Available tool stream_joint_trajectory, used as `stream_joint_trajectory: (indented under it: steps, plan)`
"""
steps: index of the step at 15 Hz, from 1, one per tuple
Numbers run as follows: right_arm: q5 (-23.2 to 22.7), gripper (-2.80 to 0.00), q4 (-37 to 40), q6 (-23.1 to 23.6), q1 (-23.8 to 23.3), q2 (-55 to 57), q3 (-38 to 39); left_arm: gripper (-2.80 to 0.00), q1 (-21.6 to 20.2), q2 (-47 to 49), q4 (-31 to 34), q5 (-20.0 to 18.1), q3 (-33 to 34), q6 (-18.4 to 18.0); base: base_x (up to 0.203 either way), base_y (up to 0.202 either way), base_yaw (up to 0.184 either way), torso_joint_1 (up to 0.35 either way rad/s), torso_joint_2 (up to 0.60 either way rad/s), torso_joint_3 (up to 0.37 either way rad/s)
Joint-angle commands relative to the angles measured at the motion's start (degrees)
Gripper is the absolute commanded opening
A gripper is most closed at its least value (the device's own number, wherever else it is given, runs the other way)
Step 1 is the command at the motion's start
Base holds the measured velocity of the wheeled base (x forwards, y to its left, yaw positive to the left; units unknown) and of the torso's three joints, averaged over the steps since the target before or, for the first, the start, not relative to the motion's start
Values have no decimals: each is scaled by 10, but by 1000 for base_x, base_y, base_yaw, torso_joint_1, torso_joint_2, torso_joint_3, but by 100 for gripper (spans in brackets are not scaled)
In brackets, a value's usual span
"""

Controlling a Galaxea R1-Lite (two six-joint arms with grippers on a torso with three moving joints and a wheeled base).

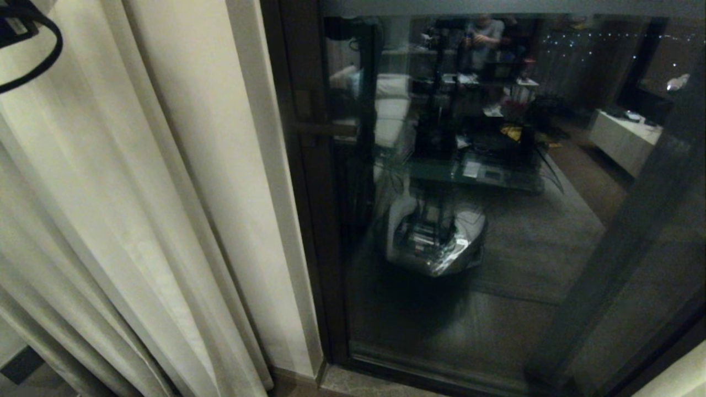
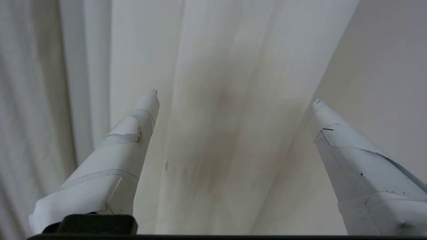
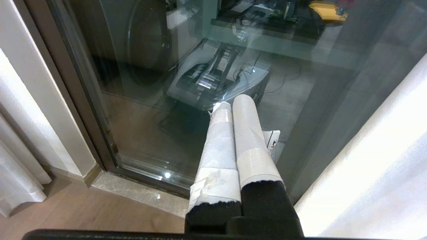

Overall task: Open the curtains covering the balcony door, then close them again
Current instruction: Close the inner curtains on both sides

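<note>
Left hand (image 2: 233, 100) spread wide, empty, facing cream pleated curtains (image 1: 138, 193) (slightly sheer); balcony door (image 1: 469, 220) bare.

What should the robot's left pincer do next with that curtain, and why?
Probably ease forward and shut on the fold. In the left wrist view the left pincer stands wide open with a pleat of the curtains between its fingers, gripping nothing. The balcony door glass is already uncovered, so the panel likely needs pulling back across. The right pincer is shut, idle.
</note>
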State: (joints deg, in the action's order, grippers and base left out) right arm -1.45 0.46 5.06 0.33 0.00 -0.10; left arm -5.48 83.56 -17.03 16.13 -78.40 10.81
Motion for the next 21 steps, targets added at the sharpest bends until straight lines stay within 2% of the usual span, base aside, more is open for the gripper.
stream_joint_trajectory:
  steps: [1, 5, 11, 21]
  plan:
    - [0, -280, 0, 0, 0, 1, 0, 0, -18, 37, -1, -10, -33, 2, 0, 0, 0, 0, 0, 0]
    - [0, -280, 0, 0, 0, 1, 0, 0, -42, 63, 1, -19, -76, 2, 0, 0, 0, 0, 0, 0]
    - [0, -280, 0, 0, 0, 1, 0, 0, -72, 100, -1, -80, -123, 2, 0, 0, 0, 0, 0, 0]
    - [0, -280, 0, 0, 0, 1, 0, 0, -88, 158, -1, -95, -196, 5, 0, 0, 0, 0, 0, 0]
